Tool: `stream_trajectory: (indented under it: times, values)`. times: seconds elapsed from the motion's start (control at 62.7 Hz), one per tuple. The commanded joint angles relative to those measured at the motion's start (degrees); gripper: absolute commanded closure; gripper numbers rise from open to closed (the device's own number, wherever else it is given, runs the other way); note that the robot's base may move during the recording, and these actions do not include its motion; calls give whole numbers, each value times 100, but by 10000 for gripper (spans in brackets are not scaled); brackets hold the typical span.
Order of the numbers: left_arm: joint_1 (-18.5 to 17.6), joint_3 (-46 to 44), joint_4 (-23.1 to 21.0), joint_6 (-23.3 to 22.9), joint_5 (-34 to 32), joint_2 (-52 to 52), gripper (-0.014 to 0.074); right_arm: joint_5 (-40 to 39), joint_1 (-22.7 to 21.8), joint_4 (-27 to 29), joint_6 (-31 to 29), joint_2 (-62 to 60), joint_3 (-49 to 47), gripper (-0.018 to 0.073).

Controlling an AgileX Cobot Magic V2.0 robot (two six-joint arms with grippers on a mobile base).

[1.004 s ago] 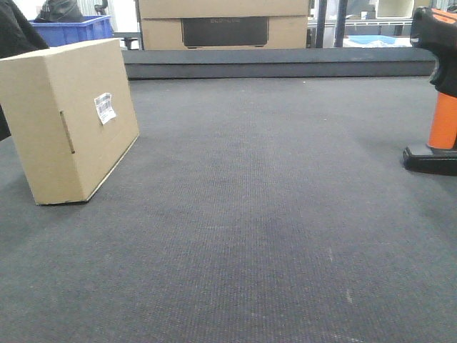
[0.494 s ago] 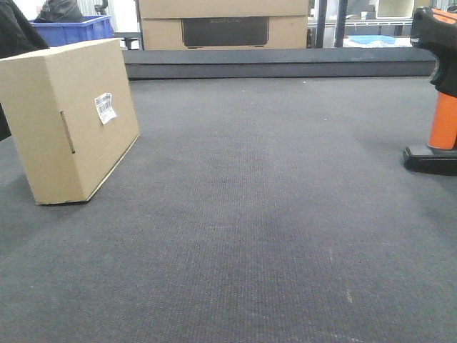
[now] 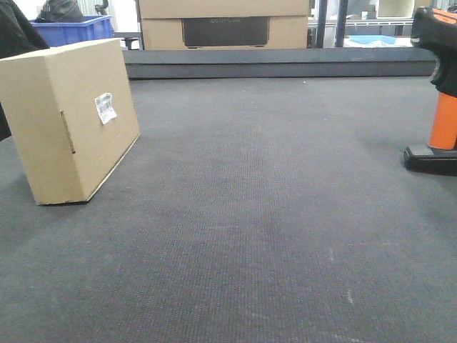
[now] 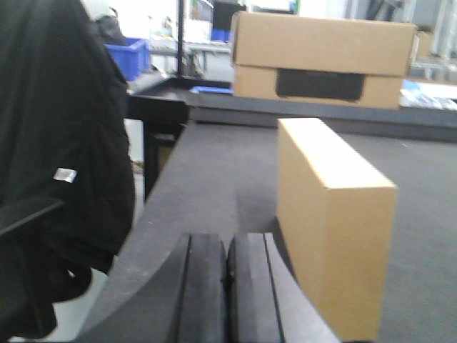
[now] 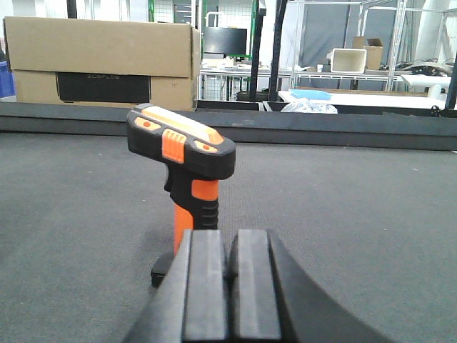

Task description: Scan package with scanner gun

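Nothing has shifted since the earlier front frames: package and scanner gun sit exactly as before.

Left gripper (image 4: 227, 286), nearest in the left wrist view: fingers pressed together, nothing between them. Just beyond it and slightly right, the package (image 4: 332, 218) stands on edge on the dark grey mat (image 3: 250, 214), narrow end toward the wrist camera, long axis running away from it. A black cloth mass (image 4: 61, 157) hangs off the mat's edge, left of the package.

Front view shows what the wrist view hides: the package (image 3: 71, 121) leans a little, its broad face angled toward the mat's centre, a small white barcode label (image 3: 105, 108) on that face.

Right gripper (image 5: 230, 286): fingers also closed together, empty. Just beyond it the scanner gun (image 5: 184, 168) stands upright on its flat black base, orange handle vertical, black head pointing left and slightly up. In the front view the scanner gun (image 3: 439, 93) is cut by the frame edge, well apart from the package across the mat.

Farther back: a raised dark ledge, a larger cardboard box (image 3: 224, 23) with dark panel, a blue bin (image 3: 71, 30) behind the package, shelving and tables.
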Motion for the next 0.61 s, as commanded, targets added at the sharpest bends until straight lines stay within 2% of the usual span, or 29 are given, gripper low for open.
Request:
stream_trajectory:
  times: [0.0,0.08,0.191,0.59]
  values:
    - [81,333,-65,47,-560,-274,697,-133,-19,15,-32,-9,6,728]
    - [81,433,-65,47,-745,-282,697,-133,-19,15,-32,-9,6,728]
    - [43,433,-65,47,-358,-282,697,-133,-19,15,-32,-9,6,728]
    - [22,433,-65,47,-349,-282,697,-133,-19,15,-32,-9,6,728]
